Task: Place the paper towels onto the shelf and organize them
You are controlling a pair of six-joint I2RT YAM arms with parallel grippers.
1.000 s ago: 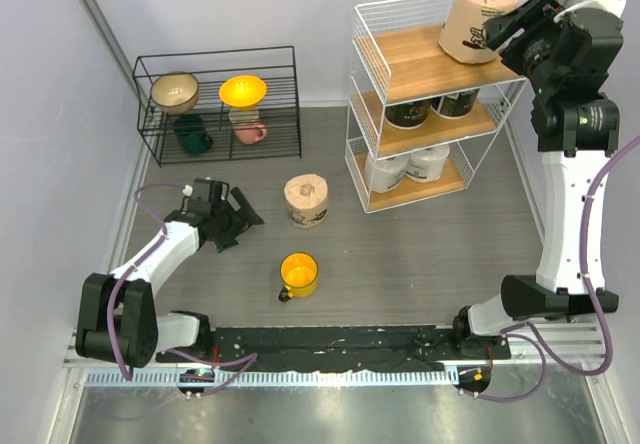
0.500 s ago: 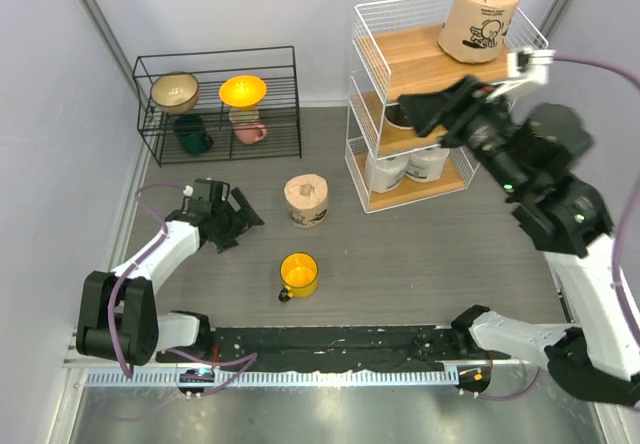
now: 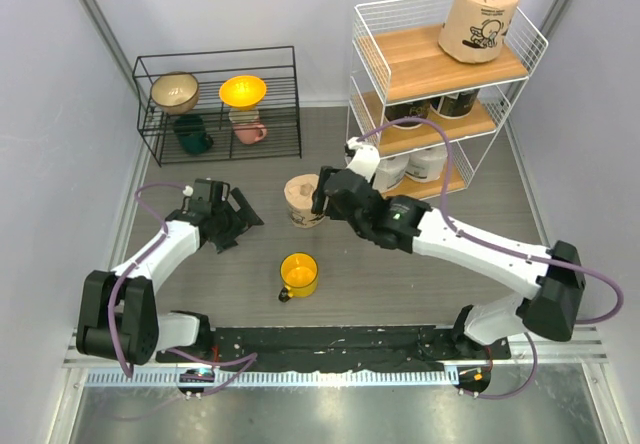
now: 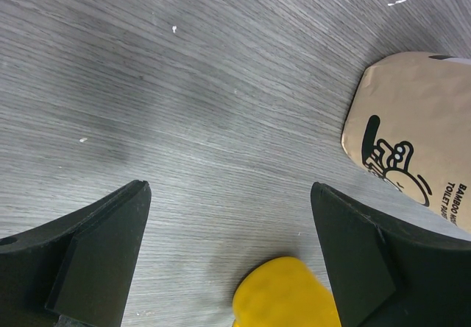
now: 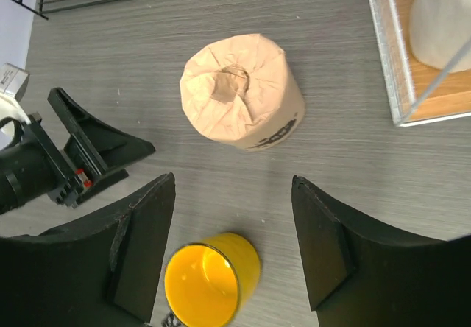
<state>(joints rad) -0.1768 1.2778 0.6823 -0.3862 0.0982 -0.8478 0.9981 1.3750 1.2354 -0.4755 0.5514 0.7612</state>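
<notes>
the grey table (image 3: 400,294) has a matt, wood-grain surface. the tan-brown paper-wrapped roll (image 5: 241,91) on it looks dull and creased, its wrap pleated into the top. the yellow mug (image 5: 212,279) is smooth and glossy. the tall white wire shelf (image 3: 420,59) carries light wooden boards with a satin grain. the fingers (image 4: 81,253) of the left gripper (image 4: 229,188) and the right gripper (image 5: 233,181) are matt black plastic.
</notes>
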